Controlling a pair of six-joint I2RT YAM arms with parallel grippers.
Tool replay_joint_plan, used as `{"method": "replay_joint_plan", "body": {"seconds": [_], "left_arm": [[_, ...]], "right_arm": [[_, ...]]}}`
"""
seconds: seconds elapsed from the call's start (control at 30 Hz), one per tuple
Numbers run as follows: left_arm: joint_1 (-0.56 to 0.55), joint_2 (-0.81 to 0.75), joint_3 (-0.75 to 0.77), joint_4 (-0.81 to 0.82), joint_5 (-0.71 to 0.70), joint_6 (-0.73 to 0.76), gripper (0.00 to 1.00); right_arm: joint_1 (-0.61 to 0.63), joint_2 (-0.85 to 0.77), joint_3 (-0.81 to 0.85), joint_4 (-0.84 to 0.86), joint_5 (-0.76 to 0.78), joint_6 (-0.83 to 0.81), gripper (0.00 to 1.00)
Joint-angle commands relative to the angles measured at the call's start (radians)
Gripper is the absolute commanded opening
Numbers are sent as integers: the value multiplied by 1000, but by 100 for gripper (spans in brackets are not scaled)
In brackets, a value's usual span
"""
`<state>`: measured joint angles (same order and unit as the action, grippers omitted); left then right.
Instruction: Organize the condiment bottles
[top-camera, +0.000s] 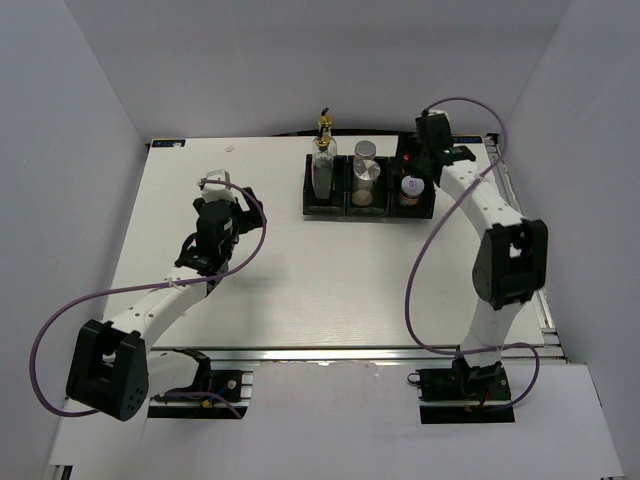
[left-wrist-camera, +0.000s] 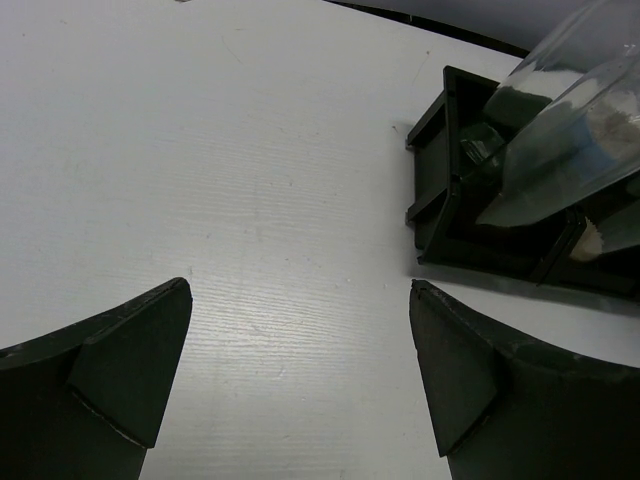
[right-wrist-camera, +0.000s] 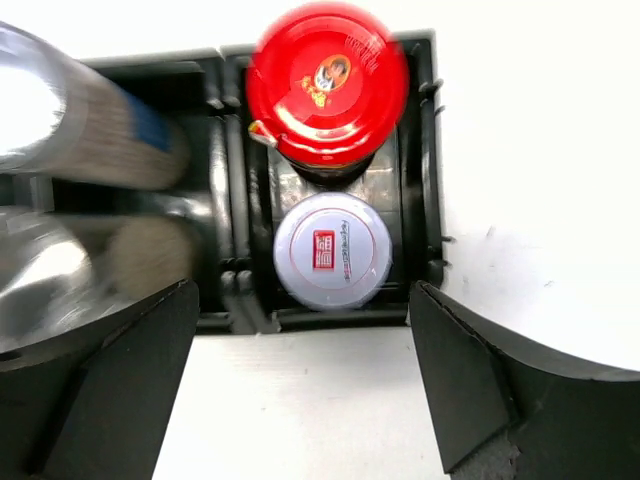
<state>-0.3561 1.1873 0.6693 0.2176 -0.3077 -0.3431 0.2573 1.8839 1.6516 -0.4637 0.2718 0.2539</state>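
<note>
A black tray at the back of the table holds the condiment bottles. Clear glass bottles with a gold spout stand in its left compartment, two silver-capped shakers in the middle. In the right compartment, a red-lidded jar sits behind a small white-lidded jar. My right gripper hangs open above that compartment with nothing between its fingers. My left gripper is open over bare table left of the tray, empty. The glass bottles lean into its view.
White walls enclose the table on the left, back and right. Purple cables loop from both arms over the table. The right arm reaches over the table's right side beside the tray.
</note>
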Motion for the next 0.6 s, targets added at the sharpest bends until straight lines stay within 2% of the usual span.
{"method": "replay_joint_plan", "body": {"seconds": [0.0,0.07,0.13,0.17,0.2,0.3,0.43,0.57], "left_arm": [[2,-34,52,-40,-24,-40,98],[2,-46,67,-93,-63,-62,98],[2,-58,79,-132,-76,-71,98],[2,-78,79,-164,-96,-73,98],[2,-92,70,-176,-109,-77,98],[2,-138,52,-207,-181,-97,98],[2,-182,58,-305,-264,-137,98],[2,-230,38,-334,-286,-186,98]], "right_arm": [[-1,-245,-100,46,26,-13,89],[0,-334,-195,81,114,19,89],[0,-472,-364,108,161,50,89],[-1,-559,-430,179,177,50,89],[0,-598,-566,224,184,51,89],[-1,-718,-769,325,175,122,89],[-1,-792,-927,453,87,145,89],[-1,-795,-898,412,99,171,89]]}}
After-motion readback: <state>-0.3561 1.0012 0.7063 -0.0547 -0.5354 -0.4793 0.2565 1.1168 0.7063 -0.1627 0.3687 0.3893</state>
